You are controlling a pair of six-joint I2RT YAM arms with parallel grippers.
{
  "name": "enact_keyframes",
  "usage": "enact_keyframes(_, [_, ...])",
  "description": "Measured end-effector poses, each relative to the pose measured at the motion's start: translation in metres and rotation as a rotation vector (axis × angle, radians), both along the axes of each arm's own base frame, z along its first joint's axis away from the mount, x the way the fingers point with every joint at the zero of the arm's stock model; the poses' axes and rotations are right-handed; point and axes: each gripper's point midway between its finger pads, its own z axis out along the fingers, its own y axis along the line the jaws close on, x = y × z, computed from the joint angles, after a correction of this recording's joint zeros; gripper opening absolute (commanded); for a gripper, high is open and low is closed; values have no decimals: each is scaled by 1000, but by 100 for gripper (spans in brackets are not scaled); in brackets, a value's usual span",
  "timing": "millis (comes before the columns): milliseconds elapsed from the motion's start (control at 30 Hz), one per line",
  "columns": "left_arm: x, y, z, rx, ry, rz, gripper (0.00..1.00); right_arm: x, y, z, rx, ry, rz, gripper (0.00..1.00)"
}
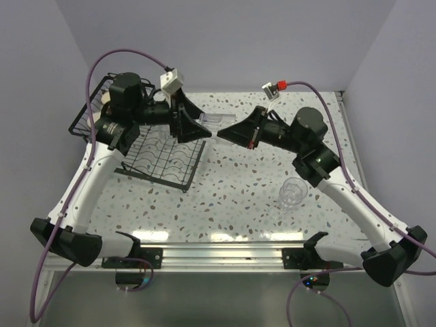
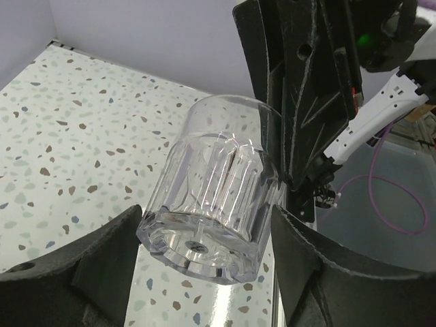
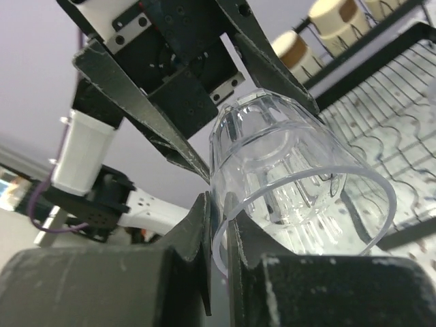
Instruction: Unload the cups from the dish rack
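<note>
So both arms are meeting mid-air over the table (image 1: 231, 197), just past the right edge of the dish rack (image 1: 163, 160), with one clear ribbed tumbler (image 2: 214, 184) between them. It looks like a handover. The left hand (image 1: 203, 128) has its fingers opening on either side of the tumbler down near the base. The right hand (image 3: 219, 235) is pinched narrow on the rim, one finger inside the wall and one outside. The tumbler hangs tilted, well above the table.

What could go wrong: that rim pinch is thin and way off-centre. Once the left hand lets go, all the weight hangs from one bit of slick wall, so the tumbler could swing down or slip right out and drop. If either arm pulls while both still touch it, they'd fight over it and it could pop loose. The fingers are also crowded together, so a bump is possible.

A second tumbler (image 1: 291, 193) already stands on the table by the right arm — easy to knock when setting down. The cream cups (image 3: 332, 15) sit up in the rack's raised tier.
</note>
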Motion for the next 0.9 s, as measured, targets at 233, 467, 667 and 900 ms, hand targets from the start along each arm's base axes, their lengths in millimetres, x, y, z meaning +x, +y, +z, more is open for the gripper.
enact_keyframes(233, [36,12,-23,105,-85,182,100,24,-41,-37,-341,52,-274,0])
enact_keyframes(467, [69,43,-54,269,-140,402,100,1,-125,-84,-804,171,-448,0])
enact_keyframes(667, [73,58,-72,351,-152,461,100,-22,-171,-118,-1039,266,-496,0])
enact_keyframes(900, [72,63,-76,372,-165,477,100,-31,-194,-172,-1260,378,-488,0])
